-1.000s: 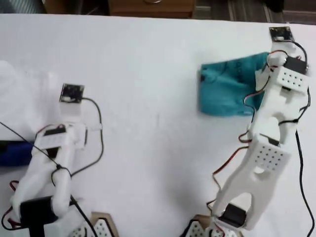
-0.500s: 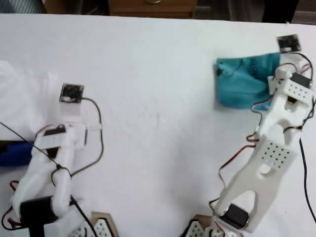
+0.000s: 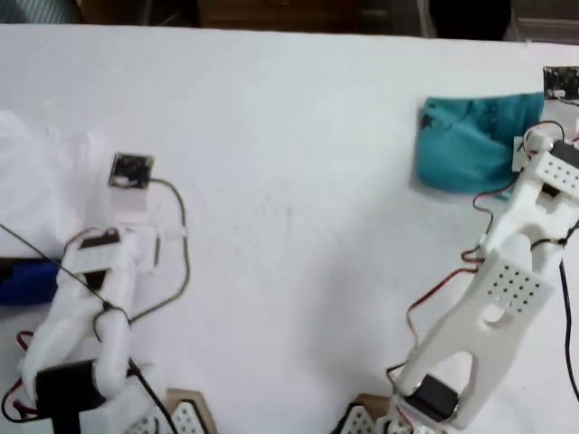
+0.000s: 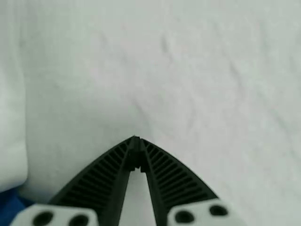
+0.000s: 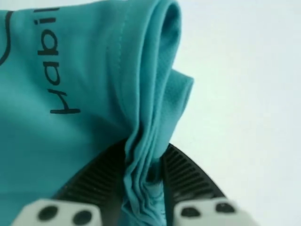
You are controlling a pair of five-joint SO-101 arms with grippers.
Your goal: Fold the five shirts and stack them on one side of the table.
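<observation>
High view: folded shirt (image 3: 466,145) at the far right of the table (image 3: 289,108), pinched by your right gripper (image 5: 143,183)

You have the teal shirt lying as a folded bundle on the far right part of the table, well apart from the left arm (image 3: 90,289). Its long axis runs side to side across the table. One short end points toward the table's middle, and the other end goes under the wrist of the right arm (image 3: 507,289). The bundle lies flat on the white cover, and its edge toward the arms curves slightly.

In the right wrist view, your right gripper is closed down on a bunched edge of the shirt. The cloth gathers into tight pleats between the two black ribbed fingers (image 5: 188,181), which stand only as far apart as that wad of fabric. From the pinch, a thick rolled fold runs away from the gripper. Beside the fold, a flat panel with dark lettering spreads out.

Your left gripper (image 4: 135,155) hangs over bare white table with its fingers pressed together, tips meeting, and nothing between them. A blue object (image 3: 27,280) lies at the table's left edge, just beside the left arm.
</observation>
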